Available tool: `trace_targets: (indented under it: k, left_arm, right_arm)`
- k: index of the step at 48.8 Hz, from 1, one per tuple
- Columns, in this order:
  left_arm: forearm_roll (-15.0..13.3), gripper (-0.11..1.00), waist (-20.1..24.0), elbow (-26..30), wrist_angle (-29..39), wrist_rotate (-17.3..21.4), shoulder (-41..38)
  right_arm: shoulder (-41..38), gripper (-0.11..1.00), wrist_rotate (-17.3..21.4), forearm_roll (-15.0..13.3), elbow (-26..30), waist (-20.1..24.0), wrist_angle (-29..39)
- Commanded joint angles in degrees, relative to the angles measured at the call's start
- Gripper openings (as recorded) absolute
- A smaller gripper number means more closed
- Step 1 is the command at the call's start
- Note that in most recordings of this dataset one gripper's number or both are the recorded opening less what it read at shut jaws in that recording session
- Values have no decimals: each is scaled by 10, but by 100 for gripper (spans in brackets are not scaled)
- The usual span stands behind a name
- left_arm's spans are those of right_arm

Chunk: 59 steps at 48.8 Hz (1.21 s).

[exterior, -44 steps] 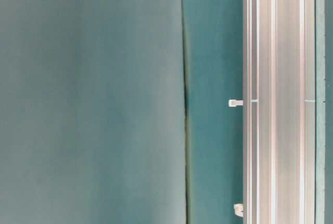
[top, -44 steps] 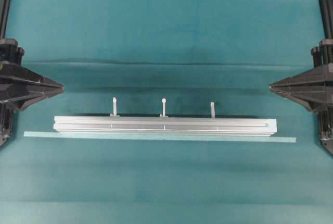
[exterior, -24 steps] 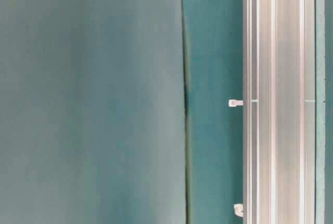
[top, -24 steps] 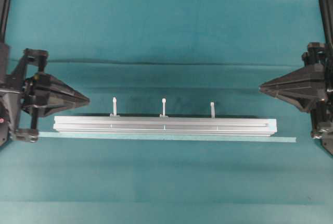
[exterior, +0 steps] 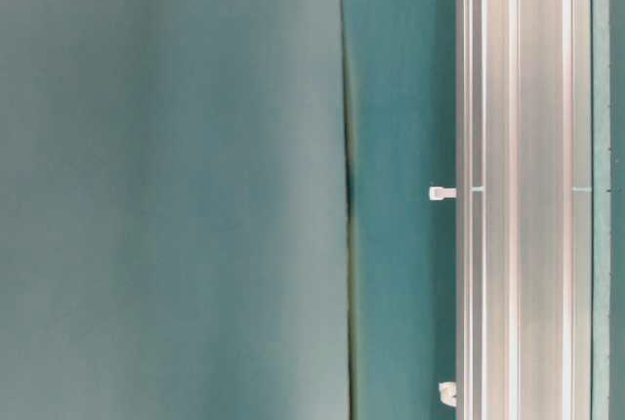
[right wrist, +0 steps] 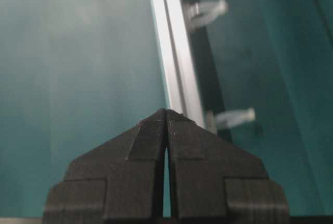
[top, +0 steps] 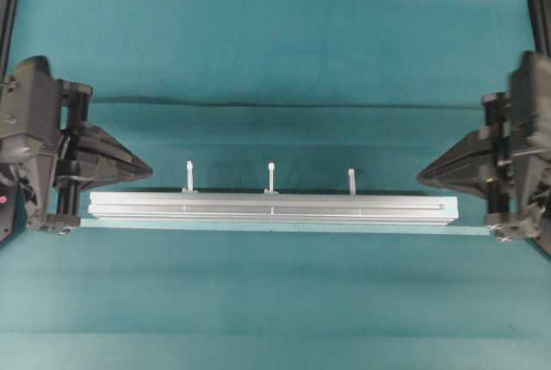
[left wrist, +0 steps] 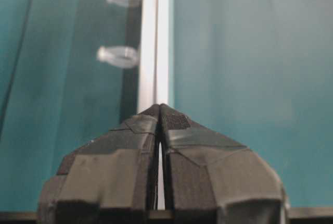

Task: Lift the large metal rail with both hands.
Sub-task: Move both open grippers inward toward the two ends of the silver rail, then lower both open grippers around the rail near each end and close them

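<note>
Large metal rail (top: 271, 208) lies flat on your bench (top: 275, 301); left hand (top: 146, 168) and right hand (top: 422, 179) closed, empty, near its ends; gripping and lifting remain.

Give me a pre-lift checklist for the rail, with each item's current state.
1. Rail lying flat, undisturbed: ok.
2. Left gripper near the rail's left end: ok, though above it, beside its far edge.
3. Right gripper near the right end: ok, also beside the far edge.
4. Fingers open for a grasp: not ok, both pairs shut.
5. Rail gripped: not ok, neither gripper holds it.
6. Pegs clear of both grippers: ok.
</note>
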State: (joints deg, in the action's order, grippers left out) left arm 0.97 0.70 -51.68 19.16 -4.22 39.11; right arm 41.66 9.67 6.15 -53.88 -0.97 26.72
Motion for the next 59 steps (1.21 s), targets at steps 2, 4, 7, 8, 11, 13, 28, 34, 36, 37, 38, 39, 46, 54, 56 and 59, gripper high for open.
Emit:
trace_targets:
  k: [2,4,7,8,11,13,28,34,36,37,38,39,46,54,56,59]
  left_arm:
    - [2,-1,9,35,40,2,-11]
    - [1,-1,9,43,55,4,-18]
    - [2,-1,8,55,91,5,-33]
    - [2,-1,7,59,100,5,-39]
    - [2,-1,7,69,128,5,-58]
    - [2,-1,4,75,145,6,-71]
    - [4,-1,-7,123,224,8,-167]
    - [5,-1,-14,129,224,11,-182]
    - [5,-1,-15,129,225,11,-185]
    - [6,-1,-16,130,224,11,-185]
    - [6,-1,-16,130,224,11,-186]
    - [5,-1,-17,130,224,11,-186]
    - [5,2,-18,130,229,8,-187]
    - [5,23,-18,129,229,1,-190]
    - [5,33,-18,128,229,-3,-192]
    - [5,52,-19,127,225,-7,-196]
  right_arm:
    - [-57,0,6,1,42,-1,51]
    - [-80,0,5,1,55,-1,74]
    - [-113,0,5,1,75,-1,110]
    - [-123,0,5,1,81,-1,120]
    - [-158,0,1,0,105,-1,158]
    - [-175,0,-2,-2,118,-1,176]
    - [-247,0,-17,-5,178,-1,245]
    - [-266,0,-18,-5,184,0,257]
    - [-270,0,-19,-5,184,-1,258]
    - [-271,0,-19,-5,183,-1,258]
    - [-272,0,-19,-5,183,0,258]
    - [-273,0,-19,-5,183,0,258]
    - [-277,1,-20,-5,179,-1,250]
    - [-279,9,-22,-5,168,-2,236]
    - [-279,15,-22,-5,165,-2,230]
    - [-279,28,-22,-5,162,-2,221]
